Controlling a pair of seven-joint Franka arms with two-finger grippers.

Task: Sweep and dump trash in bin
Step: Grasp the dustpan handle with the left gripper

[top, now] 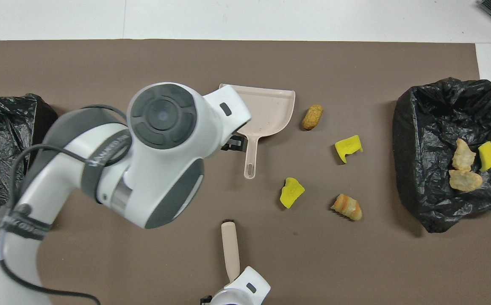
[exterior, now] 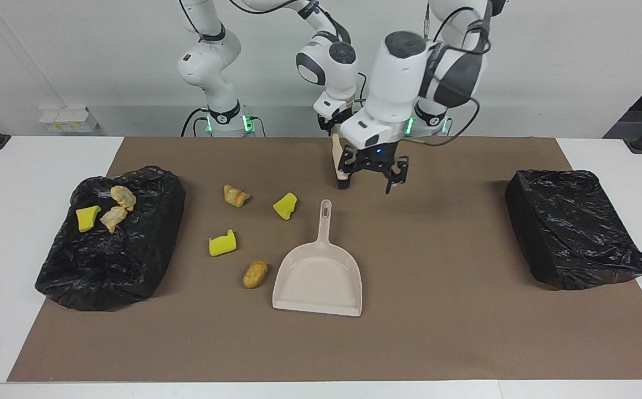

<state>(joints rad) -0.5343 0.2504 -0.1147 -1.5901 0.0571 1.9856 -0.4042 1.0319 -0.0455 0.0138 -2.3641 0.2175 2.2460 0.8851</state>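
Note:
Four scraps of trash lie loose on the brown mat: a bread lump point(exterior: 236, 195), a yellow sponge chunk point(exterior: 285, 205), another sponge chunk point(exterior: 222, 243) and a second bread lump point(exterior: 255, 274). One sponge chunk point(exterior: 87, 218) and two bread lumps point(exterior: 113, 218) rest in the black-bagged bin point(exterior: 132, 266) toward the right arm's end. The beige dustpan point(exterior: 321, 277) lies flat beside the loose scraps. My left gripper point(exterior: 370, 180) hangs open and empty over the mat by the dustpan's handle end. My right gripper point(exterior: 329, 126) sits at the near end of the beige brush handle point(top: 230, 245).
A second black-bagged box point(exterior: 575, 227) stands toward the left arm's end of the table. The mat point(exterior: 453, 332) covers most of the white table. In the overhead view the left arm hides part of the dustpan point(top: 270, 106) and the mat under it.

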